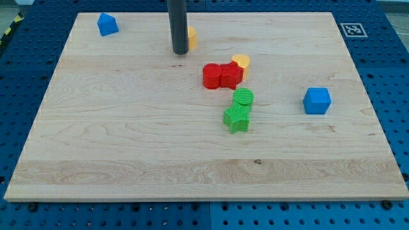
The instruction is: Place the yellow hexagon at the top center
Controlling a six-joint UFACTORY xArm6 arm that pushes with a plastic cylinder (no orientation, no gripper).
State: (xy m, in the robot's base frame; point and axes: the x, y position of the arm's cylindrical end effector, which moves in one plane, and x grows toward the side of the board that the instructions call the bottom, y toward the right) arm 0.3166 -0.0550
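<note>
The wooden board [128,128] is the largest thing here, lying on a blue pegboard table [25,83], with a small black-and-white marker [353,29] at the board's corner well to the view's right of my tip.

The dark rod [177,22] comes down from the view's top, and my tip [179,52] rests on the board near its top centre. There is no pincer to open or close: the rod is a plain stick and has hold of nothing. It stands right against the yellow hexagon [191,38], which peeks out from behind the rod on the view's right, partly hidden; whether they truly touch I cannot tell.

Counting the blocks: two blue, two red, two green, two yellow.

The blue cube [317,100] sits well apart, down and to the view's right of my tip. The other blue block [107,25] is to the view's left, near the top corner. The two red blocks [221,75] lie together just below and right of my tip, with a second yellow block [241,62] touching their right side. Further below are the green round block [243,98] and the green star [237,118], touching each other.
</note>
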